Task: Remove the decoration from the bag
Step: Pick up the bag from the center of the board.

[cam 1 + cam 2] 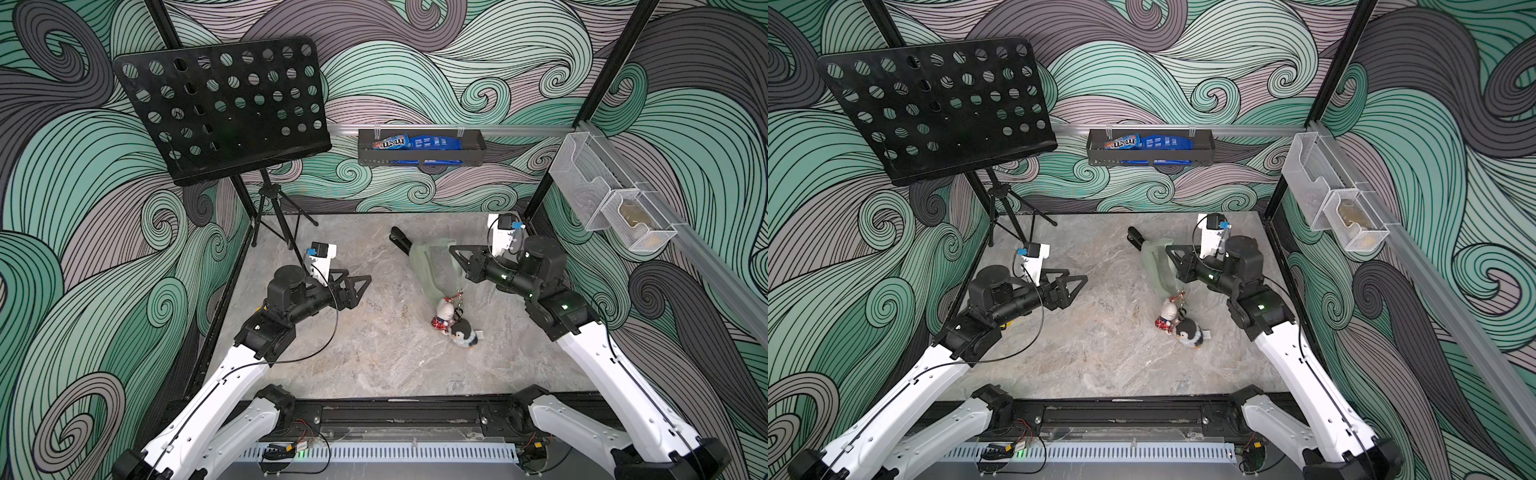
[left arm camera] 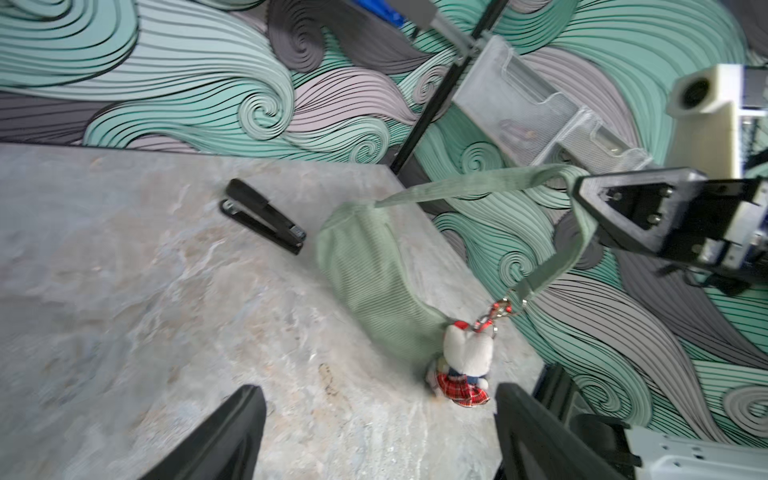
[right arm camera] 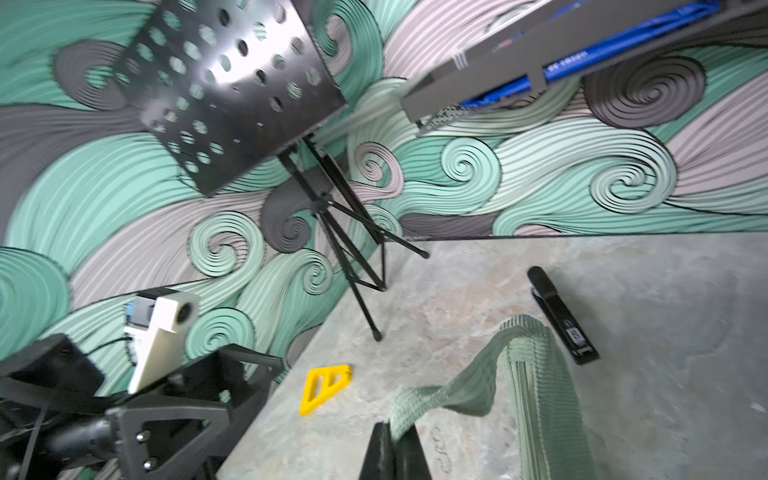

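Observation:
The sage-green bag (image 1: pixel 432 266) (image 1: pixel 1156 266) (image 2: pixel 374 282) hangs tilted, its lower end above the table. My right gripper (image 1: pixel 453 249) (image 1: pixel 1169 249) (image 3: pixel 392 432) is shut on the bag's strap (image 2: pixel 478 187) (image 3: pixel 436 399) and holds it up. The decoration is clipped by a red-and-metal clasp (image 2: pixel 494 311) to the bag's lower end. It is a white plush in a red plaid skirt (image 1: pixel 444 318) (image 1: pixel 1167 318) (image 2: pixel 467 353) and a grey penguin plush (image 1: pixel 463 334) (image 1: pixel 1187 334), both hanging above the table. My left gripper (image 1: pixel 359 286) (image 1: pixel 1077 282) (image 2: pixel 378 399) is open, left of the plushes and apart from them.
A black stapler (image 1: pixel 401 241) (image 2: pixel 262 216) (image 3: pixel 561 316) lies behind the bag. A yellow triangular piece (image 3: pixel 324 388) lies near the left arm. A music stand (image 1: pixel 224 108) stands at the back left. A black wall tray (image 1: pixel 419 160) and mesh bins (image 1: pixel 602 195) hang on the walls.

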